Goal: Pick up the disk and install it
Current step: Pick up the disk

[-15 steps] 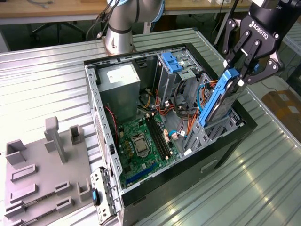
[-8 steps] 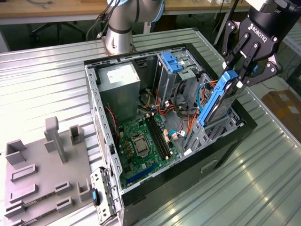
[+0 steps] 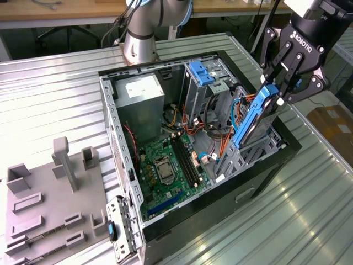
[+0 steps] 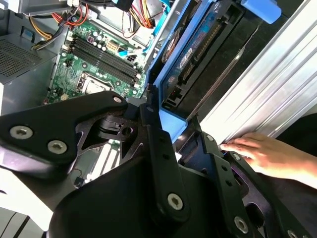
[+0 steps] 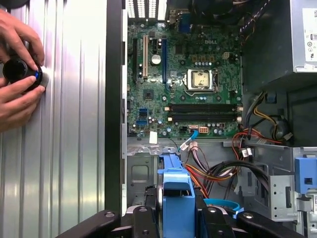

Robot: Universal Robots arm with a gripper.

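You have bright overhead light: glare bleaches the ribbed metal table (image 3: 55, 83) white in the exterior view and first wrist view, while the computer case (image 3: 248, 193) stays softly shadowed inside.

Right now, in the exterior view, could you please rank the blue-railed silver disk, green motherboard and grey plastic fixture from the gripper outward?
1. Blue-railed disk, held in the gripper.
2. Green motherboard, inside the case.
3. Grey plastic fixture, exterior view's far left.
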